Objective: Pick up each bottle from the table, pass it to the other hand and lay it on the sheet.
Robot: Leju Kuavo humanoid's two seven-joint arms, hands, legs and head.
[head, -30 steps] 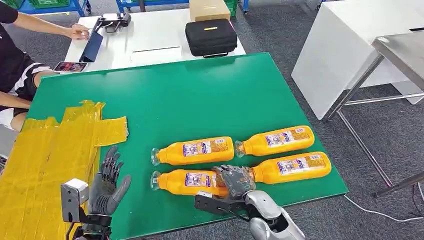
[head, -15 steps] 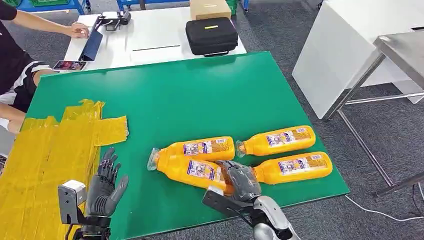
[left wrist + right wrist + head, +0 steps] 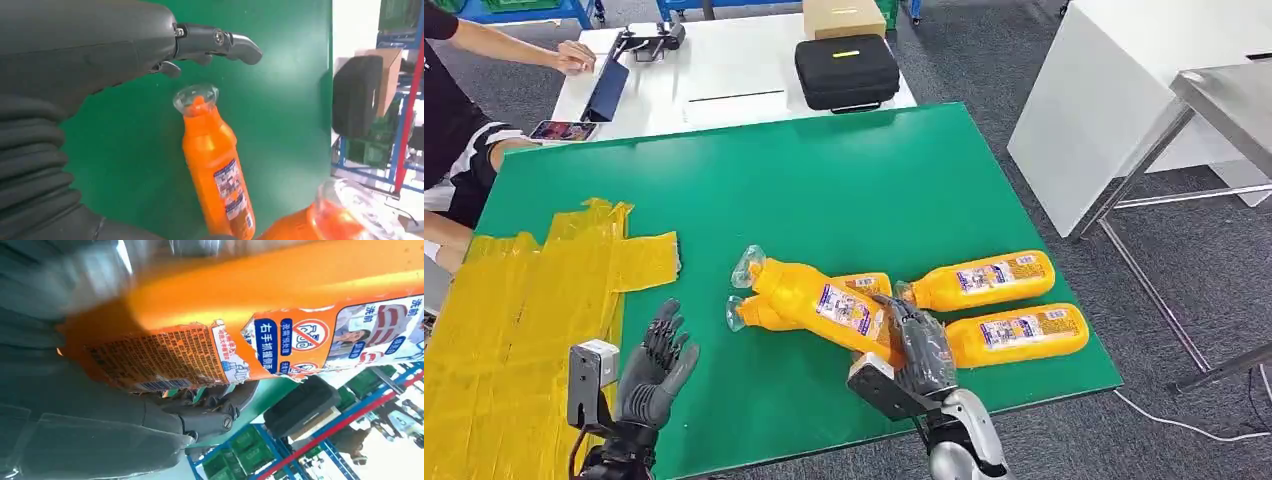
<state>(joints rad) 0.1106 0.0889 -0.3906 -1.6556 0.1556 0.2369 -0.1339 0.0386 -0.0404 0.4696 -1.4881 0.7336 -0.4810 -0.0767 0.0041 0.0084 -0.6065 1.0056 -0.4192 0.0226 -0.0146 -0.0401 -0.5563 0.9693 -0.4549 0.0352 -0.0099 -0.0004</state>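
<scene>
My right hand (image 3: 917,347) grips an orange bottle (image 3: 814,297) by its base and holds it tilted above the green table (image 3: 824,190), clear cap toward the far left. The right wrist view has its label (image 3: 280,340) up close against the fingers (image 3: 210,415). Under it lies a second orange bottle (image 3: 759,315), also in the left wrist view (image 3: 215,165). Two more bottles (image 3: 979,279) (image 3: 1014,333) lie to the right. My left hand (image 3: 656,365) hovers open, palm up, near the table's front, right of the yellow sheet (image 3: 514,310).
A person sits at the far left with an arm (image 3: 514,47) stretched onto a white table (image 3: 724,75) that carries a black case (image 3: 846,72), a cardboard box (image 3: 842,17) and a phone (image 3: 563,131). A white cabinet (image 3: 1114,90) and metal table legs (image 3: 1144,270) stand to the right.
My right hand has lifted the near-left bottle off the table and swung its cap up toward the far left. My left hand has shifted slightly right and forward.
</scene>
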